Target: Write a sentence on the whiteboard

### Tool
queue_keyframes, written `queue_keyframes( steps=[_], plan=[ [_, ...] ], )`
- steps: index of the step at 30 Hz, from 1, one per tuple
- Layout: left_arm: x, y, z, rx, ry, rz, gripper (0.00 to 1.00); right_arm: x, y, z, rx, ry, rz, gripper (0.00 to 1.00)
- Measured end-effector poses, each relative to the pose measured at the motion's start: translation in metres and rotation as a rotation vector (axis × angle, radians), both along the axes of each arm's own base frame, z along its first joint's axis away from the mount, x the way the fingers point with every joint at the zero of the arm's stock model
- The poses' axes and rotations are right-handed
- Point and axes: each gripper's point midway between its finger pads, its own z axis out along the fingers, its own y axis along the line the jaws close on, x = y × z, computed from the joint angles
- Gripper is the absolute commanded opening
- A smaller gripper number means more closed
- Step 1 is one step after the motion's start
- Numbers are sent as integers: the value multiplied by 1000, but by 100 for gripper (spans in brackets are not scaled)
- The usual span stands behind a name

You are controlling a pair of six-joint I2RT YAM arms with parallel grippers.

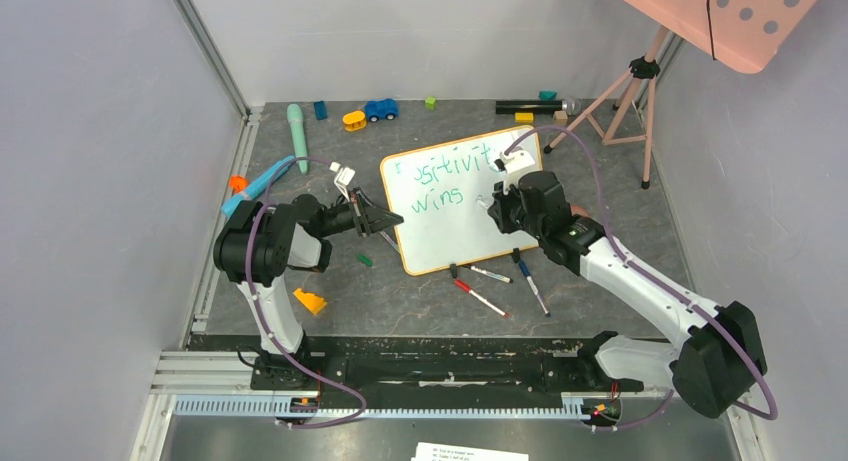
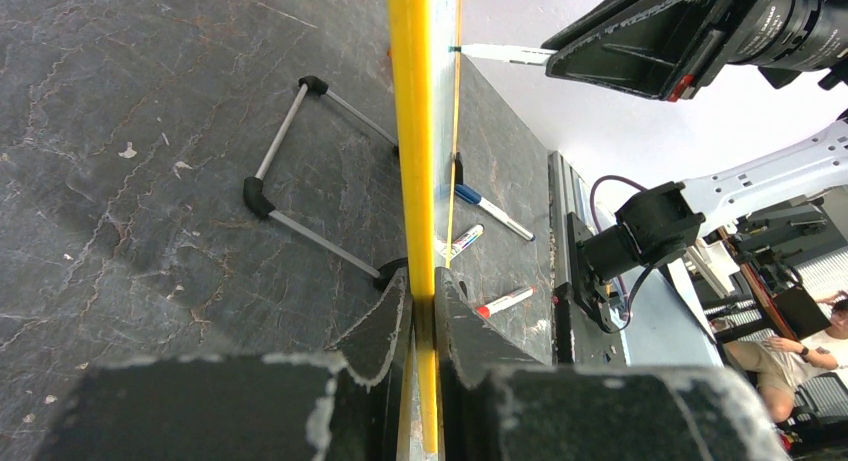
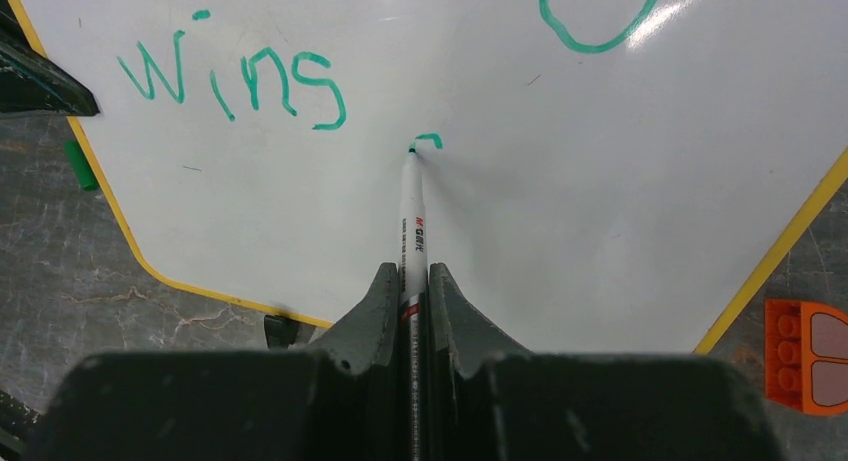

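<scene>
- The whiteboard (image 1: 450,236) sits mid-table, skewed, with its yellow frame showing all round.
- The sentence (image 1: 455,164) runs in green. The top line is partly hidden by the right arm, and "wins" (image 3: 235,81) sits below it.
- The right gripper (image 3: 412,276) is clenched on a marker (image 3: 413,211). Its tip touches the board just right of "wins", at a short green stroke.
- The left gripper (image 2: 425,281) pinches the board's left edge, one finger on each face.
- Two clip feet (image 1: 453,271) sit on the near edge.
- Three loose pens (image 1: 480,298) lie just beside that edge.
- A wire stand (image 2: 300,171) lies on the table behind the board.
- An orange block (image 3: 805,353) lies near the right edge.
- Toys (image 1: 380,109) along the far wall and a tripod (image 1: 630,96) stand well apart.
</scene>
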Motion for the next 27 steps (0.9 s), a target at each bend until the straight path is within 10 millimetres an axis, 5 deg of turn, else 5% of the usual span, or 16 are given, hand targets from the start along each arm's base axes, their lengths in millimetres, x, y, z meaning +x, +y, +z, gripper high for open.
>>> queue_keyframes(
  steps=[15, 27],
  plan=[
    [0, 0, 0, 0, 0, 0, 2, -7, -8, -10, -18, 17, -19, 0],
    [0, 0, 0, 0, 0, 0, 2, 8, -9, 5, -30, -13, -51, 0]
  ],
)
